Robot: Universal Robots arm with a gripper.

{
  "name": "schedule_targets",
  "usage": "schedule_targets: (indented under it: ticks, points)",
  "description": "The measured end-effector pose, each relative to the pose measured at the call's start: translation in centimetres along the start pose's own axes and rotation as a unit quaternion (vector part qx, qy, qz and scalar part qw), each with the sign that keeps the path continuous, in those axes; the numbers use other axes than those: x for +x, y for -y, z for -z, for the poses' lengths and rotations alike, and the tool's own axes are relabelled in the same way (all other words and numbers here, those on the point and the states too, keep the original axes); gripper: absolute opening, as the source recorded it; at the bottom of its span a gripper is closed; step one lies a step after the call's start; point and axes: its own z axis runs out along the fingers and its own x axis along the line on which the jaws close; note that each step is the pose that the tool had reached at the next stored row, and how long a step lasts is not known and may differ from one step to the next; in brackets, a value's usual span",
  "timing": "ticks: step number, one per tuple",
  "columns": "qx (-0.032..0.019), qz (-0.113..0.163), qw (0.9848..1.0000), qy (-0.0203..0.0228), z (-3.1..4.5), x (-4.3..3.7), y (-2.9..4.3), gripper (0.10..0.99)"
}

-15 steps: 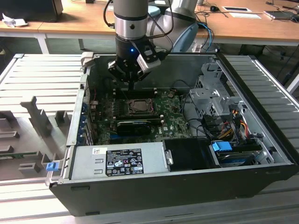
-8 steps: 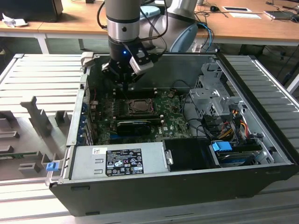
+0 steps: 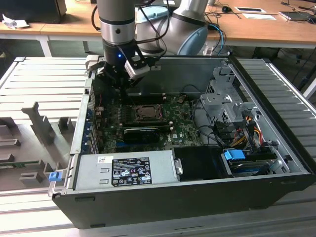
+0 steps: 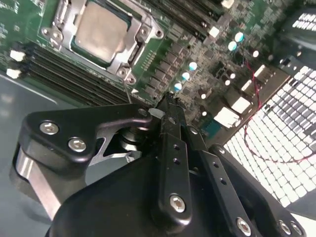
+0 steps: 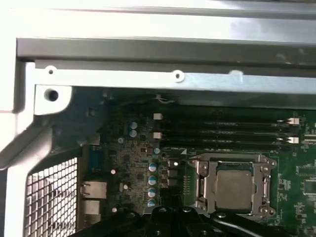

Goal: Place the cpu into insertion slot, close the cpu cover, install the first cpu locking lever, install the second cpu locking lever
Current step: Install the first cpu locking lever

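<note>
Hovering over the green motherboard (image 3: 185,126) inside the open computer case (image 3: 197,197), the gripper (image 4: 165,106) had its fingers pressed together with nothing seen between them. The cpu (image 5: 234,185) sat flat in the insertion slot (image 5: 232,160), pale top face up. The cpu cover (image 5: 266,187) lay down on the slot, and its square opening framed the chip. Whether the levers beside the slot were latched could not be told.

Handling, as a judgement:
- The cpu looked light, stiff and thin.
- It was likely fragile on its contact side, and the slot's contacts under it likely were too.
- It should be held by two opposite edges and kept level, with no pinch across the faces.
- Its smooth metal top probably gave little grip.
- The cover read as a rigid hinged metal plate, better pushed on its frame edge than grasped.

Position:
- The gripper was apart from the slot and touched neither the chip nor the cover.
- In the second wrist view the fingertips ended short of the slot, with small board components between them and it.
- In the exterior view the gripper hung above the slot's far side, toward the exterior view's left of the slot.
</note>
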Motion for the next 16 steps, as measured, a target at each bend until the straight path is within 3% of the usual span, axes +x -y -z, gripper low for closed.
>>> schedule_targets:
  ticks: [5,16]
  points:
    - [-0.0001,0.0,1.0,0.0,-0.32,0.37,-0.93,0.106]
    - [0.0,0.0,1.0,0.0,-0.68,0.31,-2.51,0.106]
